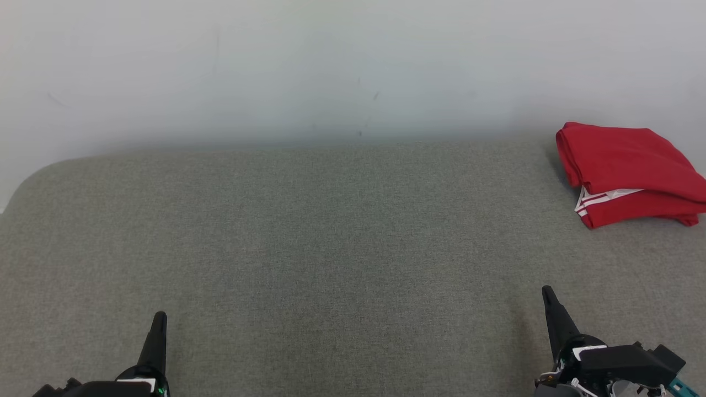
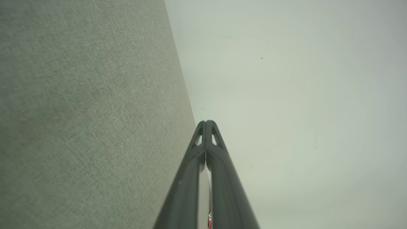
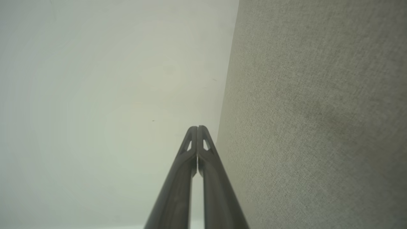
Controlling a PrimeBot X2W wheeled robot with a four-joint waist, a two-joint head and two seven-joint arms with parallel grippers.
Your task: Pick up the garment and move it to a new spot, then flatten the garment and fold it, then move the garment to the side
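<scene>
The folded red garment lay at the grey surface's far right, long axis slanting toward its right edge, white stripes facing me; my left gripper and right gripper hung closed, empty

- The garment I handle is red, with white stripes at its lower left edge.
- It lies folded flat, upper right of my head view, cut by the frame edge.

No readable text, labels, brands, numbers or signs on anything in view
</scene>
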